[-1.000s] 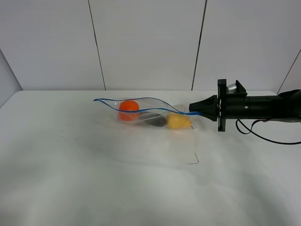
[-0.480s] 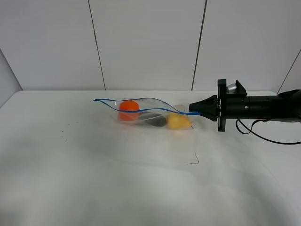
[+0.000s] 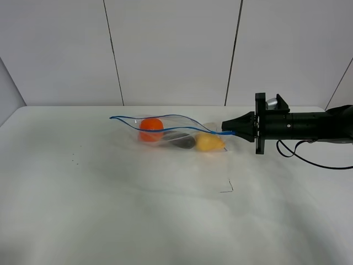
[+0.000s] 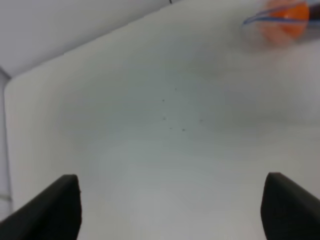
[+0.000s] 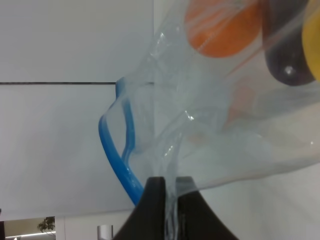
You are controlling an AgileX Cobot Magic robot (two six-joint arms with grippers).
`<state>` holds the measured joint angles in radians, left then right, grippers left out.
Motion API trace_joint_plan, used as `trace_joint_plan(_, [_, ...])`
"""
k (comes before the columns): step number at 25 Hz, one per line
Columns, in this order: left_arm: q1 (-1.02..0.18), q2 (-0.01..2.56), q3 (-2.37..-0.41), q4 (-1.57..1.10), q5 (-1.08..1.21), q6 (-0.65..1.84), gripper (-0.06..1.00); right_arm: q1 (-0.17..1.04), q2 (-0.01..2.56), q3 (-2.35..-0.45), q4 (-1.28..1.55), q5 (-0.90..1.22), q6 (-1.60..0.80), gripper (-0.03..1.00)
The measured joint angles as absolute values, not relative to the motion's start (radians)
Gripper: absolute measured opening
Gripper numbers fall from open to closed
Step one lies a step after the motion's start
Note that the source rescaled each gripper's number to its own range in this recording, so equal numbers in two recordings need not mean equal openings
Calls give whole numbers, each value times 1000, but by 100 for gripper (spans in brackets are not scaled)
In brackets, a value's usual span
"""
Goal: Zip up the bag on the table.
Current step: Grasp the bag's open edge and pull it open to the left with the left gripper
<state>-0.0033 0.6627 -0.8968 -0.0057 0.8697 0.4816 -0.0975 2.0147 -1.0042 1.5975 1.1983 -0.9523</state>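
Observation:
The clear bag [image 3: 182, 135] lies on the white table [image 3: 110, 210], its blue zipper strip [image 3: 160, 118] gaping open. Orange [image 3: 150, 128], dark purple and yellow [image 3: 209, 143] produce shows through it. My right gripper [image 3: 227, 131] is shut on the bag's right end at the zipper and holds it slightly raised. In the right wrist view the fingers [image 5: 155, 210] pinch the plastic [image 5: 200, 130] beside the blue strip [image 5: 117, 155]. My left gripper [image 4: 170, 210] is open over bare table, apart from the bag, whose orange end [image 4: 286, 17] shows far off. The left arm is out of the exterior view.
A black cable [image 3: 309, 160] trails from the right arm over the table's right side. Small dark specks [image 3: 74, 160] and a thin dark mark [image 3: 227, 189] sit on the tabletop. A panelled white wall [image 3: 165, 49] stands behind the table.

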Motion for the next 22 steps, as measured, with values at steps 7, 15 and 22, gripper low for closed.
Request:
trace_joint_plan(7, [-3,826,-897,-18,624,815,92,-97,2015,-1004,1598,1198,-952,0])
trace_joint_plan(15, [-99,988,-897,-192,512,1036,91,-97,2015,-1004,1598,1198,-952,0])
trace_joint_plan(22, [-331,1114,-897,-217,410,983,91,-97,2015,-1004,1598,1198,-956,0])
